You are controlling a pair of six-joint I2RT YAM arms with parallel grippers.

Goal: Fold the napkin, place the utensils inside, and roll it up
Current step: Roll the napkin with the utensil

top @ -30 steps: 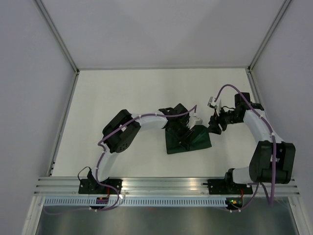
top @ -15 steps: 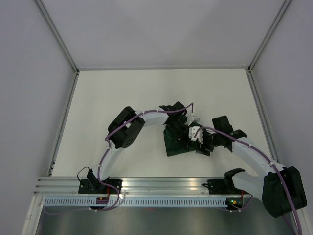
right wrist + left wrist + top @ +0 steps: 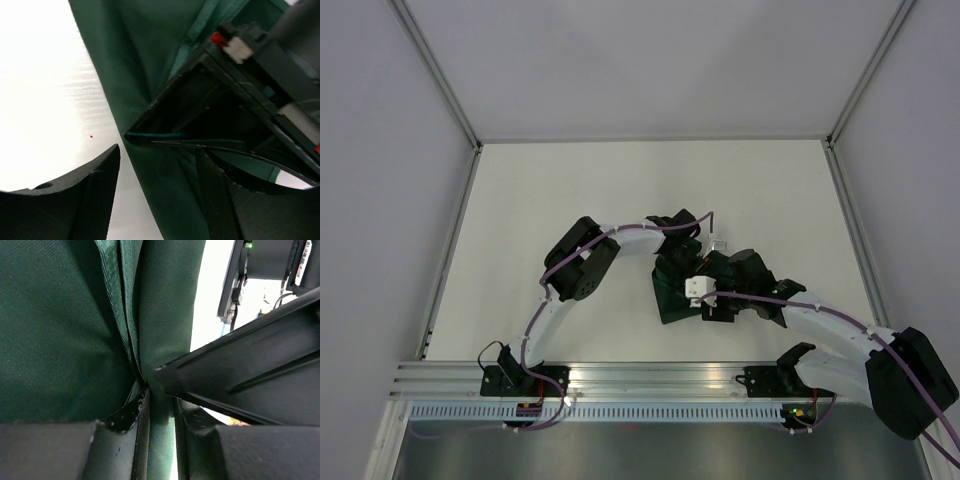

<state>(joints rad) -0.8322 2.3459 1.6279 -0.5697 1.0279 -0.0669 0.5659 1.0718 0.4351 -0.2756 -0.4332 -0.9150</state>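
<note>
The dark green napkin (image 3: 667, 306) lies bunched on the white table, mostly hidden under both grippers. My left gripper (image 3: 682, 266) is shut on a raised fold of the napkin (image 3: 60, 330); the cloth is pinched between its fingertips (image 3: 131, 415). My right gripper (image 3: 696, 298) is open, right beside the left one, with its jaws straddling the napkin's edge (image 3: 150, 80); one finger (image 3: 80, 195) is over bare table, the other over cloth. The left gripper's black body (image 3: 225, 100) is just ahead of it. No utensils are in view.
The white table (image 3: 570, 190) is bordered by metal rails and grey walls on three sides. The arm bases are on the rail at the near edge (image 3: 650, 380). The right gripper's black body (image 3: 260, 350) crowds the left wrist view.
My right arm has swung in from the right of the napkin and now reaches over it, against the left gripper. The left gripper has barely moved and still holds the napkin.
</note>
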